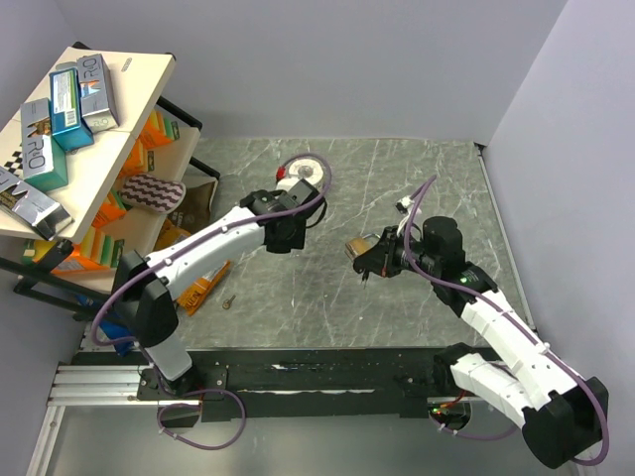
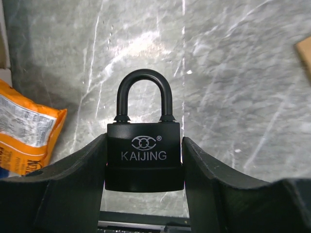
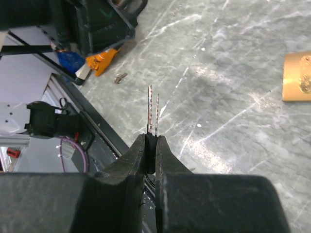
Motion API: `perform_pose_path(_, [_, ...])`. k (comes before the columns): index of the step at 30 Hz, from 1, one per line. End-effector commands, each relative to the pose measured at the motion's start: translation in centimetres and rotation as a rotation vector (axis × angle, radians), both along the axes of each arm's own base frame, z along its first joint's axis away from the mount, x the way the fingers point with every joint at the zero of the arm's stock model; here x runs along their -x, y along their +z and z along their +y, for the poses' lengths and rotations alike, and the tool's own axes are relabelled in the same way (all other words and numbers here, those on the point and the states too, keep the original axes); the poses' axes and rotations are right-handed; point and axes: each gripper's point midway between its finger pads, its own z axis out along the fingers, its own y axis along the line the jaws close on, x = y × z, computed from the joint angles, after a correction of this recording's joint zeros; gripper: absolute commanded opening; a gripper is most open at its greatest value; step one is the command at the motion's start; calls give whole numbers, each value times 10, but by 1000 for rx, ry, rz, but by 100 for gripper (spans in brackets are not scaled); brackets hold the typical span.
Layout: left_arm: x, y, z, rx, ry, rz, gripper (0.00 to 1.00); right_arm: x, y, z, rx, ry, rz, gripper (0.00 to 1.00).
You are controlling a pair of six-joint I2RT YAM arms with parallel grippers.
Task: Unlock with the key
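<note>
- My left gripper [image 1: 288,236] holds a black padlock [image 2: 144,165] by its body, one finger [image 2: 77,179] pressed to each side, so the jaws stand fairly wide around it.
- The padlock is upright in my left wrist view, lettered face toward the camera. Both legs of its shackle are seated in the body.
- My right gripper [image 3: 151,140] is pinched nearly closed on the key [image 3: 152,109]. Two thin silver blades stick out side by side past the fingertips; the heads are hidden between the pads.
- The key is off the grey marbled table [image 3: 233,126], over its middle, to the right of the padlock and apart from it.
- A brass-coloured block [image 3: 297,76] lies on the table just beyond my right gripper.
- A small loose key [image 1: 229,301] lies on the table near the left side, beside an orange packet [image 2: 24,136].
</note>
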Motion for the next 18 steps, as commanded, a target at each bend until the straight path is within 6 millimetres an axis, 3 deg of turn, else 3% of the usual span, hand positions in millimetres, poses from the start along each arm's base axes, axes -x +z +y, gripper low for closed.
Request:
perform_pose_path(1, [-10,-40,-3,-22,65,-4,1,-7,7,-4,11,-31,-44,0])
perform_pose_path(6, [-14,-73,-25,79,35,9,1,-6,9,-9,16,-53,-60,0])
perform_pose_path(12, [-18,-104,-33,37,11,58,1,-7,13,-11,17,-68,-72,0])
perform_pose_path(18, [-8,-145,-35,14,-9,150,1,-7,17,-13,19,-74,-89,0])
